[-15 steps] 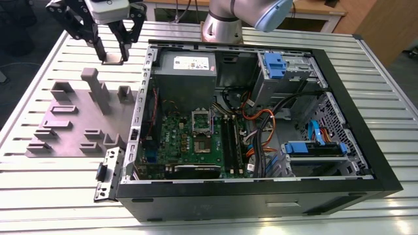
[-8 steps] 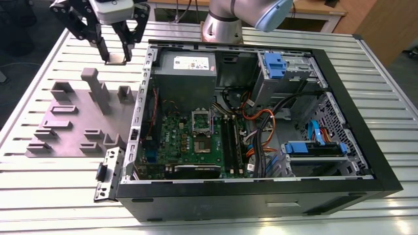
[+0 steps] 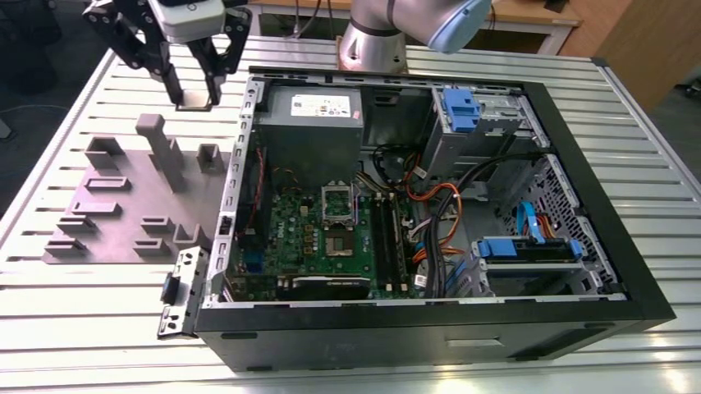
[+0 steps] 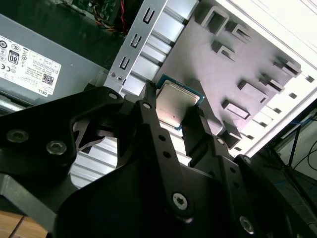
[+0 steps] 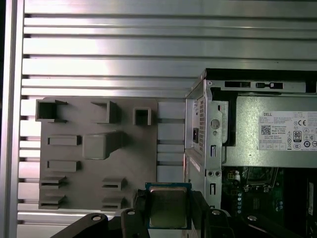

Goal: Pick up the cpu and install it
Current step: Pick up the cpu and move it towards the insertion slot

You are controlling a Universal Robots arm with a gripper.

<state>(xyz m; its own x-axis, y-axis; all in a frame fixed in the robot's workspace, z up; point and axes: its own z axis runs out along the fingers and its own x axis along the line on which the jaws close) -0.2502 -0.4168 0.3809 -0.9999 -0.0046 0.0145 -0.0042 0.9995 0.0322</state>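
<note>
Cpu point(image 5: 168, 207) clamped by 2 opposite edges between the black fingers point(image 4: 148, 119) of the gripper point(image 3: 196, 98), held clear of everything below. In both wrist views, a small silver-grey square with a thin green rim, its flat metal face toward the cameras. In the exterior view, at the far end of the scene on the exterior view's left, over the slatted aluminium table point(image 3: 66, 328), just past the far edge of the grey fixture plate point(image 3: 121, 209) and just beside the far left corner of the open computer case point(image 3: 438, 336). On the plate, several upright grey blocks and low brackets, with the tall block point(image 3: 153, 135) nearest the gripper. Inside the case, to the exterior view's right of the gripper, a grey power supply point(image 3: 312, 111) at the far end. Nearer than that, the green motherboard point(image 3: 328, 246) with its silver socket frame point(image 3: 337, 203), well apart from the cpu. Further right, orange and black cables point(image 3: 432, 197) and 2 blue drive brackets point(image 3: 460, 107). Robot arm base point(image 3: 378, 41) at the far side of the table, behind the case.
</note>
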